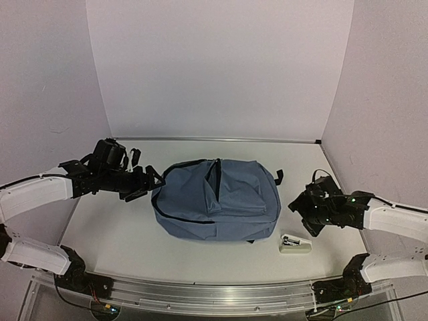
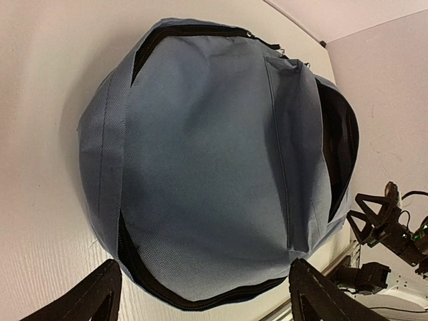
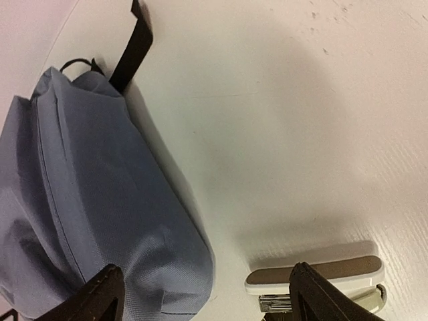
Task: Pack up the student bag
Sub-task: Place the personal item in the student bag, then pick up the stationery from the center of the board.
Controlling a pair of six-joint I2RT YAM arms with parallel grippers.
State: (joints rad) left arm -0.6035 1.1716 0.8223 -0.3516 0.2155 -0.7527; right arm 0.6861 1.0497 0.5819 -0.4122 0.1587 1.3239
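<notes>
The student bag (image 1: 217,200), slate-blue with black zips, lies flat in the middle of the table. Its main zip gapes along the edge (image 2: 144,277) and its front pocket (image 2: 338,150) is open too. My left gripper (image 1: 144,177) hovers at the bag's left end, open. In the left wrist view the left gripper (image 2: 204,287) has its fingers spread either side of the bag's near edge, holding nothing. My right gripper (image 1: 302,212) is open, right of the bag and above a white stapler (image 1: 295,245). In the right wrist view the right gripper (image 3: 204,294) frames the bag (image 3: 87,200) and the stapler (image 3: 314,277).
A black strap (image 3: 134,47) sticks out from the bag's far right corner. White walls close in the table on three sides, and a metal rail (image 1: 214,294) runs along the near edge. The right arm (image 2: 388,224) shows beyond the bag in the left wrist view.
</notes>
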